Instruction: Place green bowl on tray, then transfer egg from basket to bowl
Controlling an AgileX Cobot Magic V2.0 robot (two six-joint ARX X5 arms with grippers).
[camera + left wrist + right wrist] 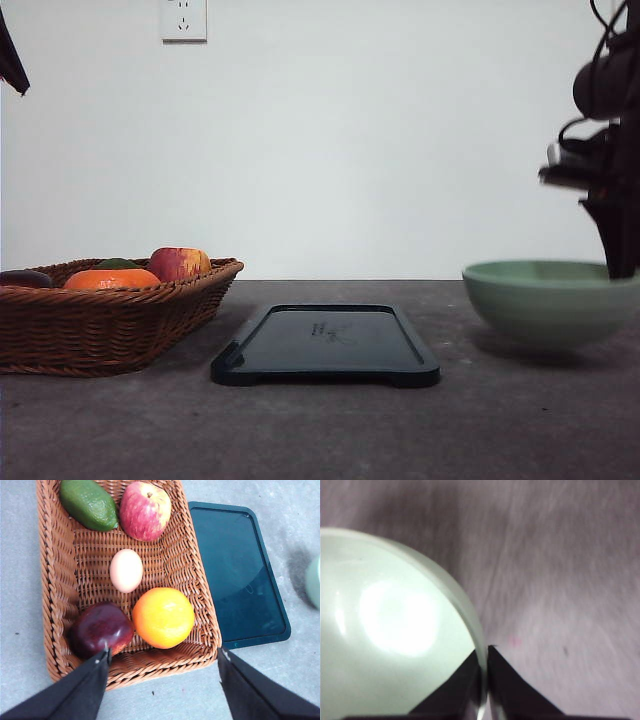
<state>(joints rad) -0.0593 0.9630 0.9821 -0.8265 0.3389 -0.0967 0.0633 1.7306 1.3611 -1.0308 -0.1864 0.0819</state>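
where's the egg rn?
In the left wrist view the egg lies mid-basket, between the red apple and the orange, with the dark plum nearby.

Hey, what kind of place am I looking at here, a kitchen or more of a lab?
Probably a lab or test bench, not a kitchen: a bare grey table against a plain white wall with a socket, and staged props, a fruit basket, a tray and a green bowl pinched by the right tool.

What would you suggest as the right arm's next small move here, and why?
Probably carry the green bowl left toward the tray. The right gripper is shut on the bowl's rim, the bowl seems lifted off the table, and the tray is bare.
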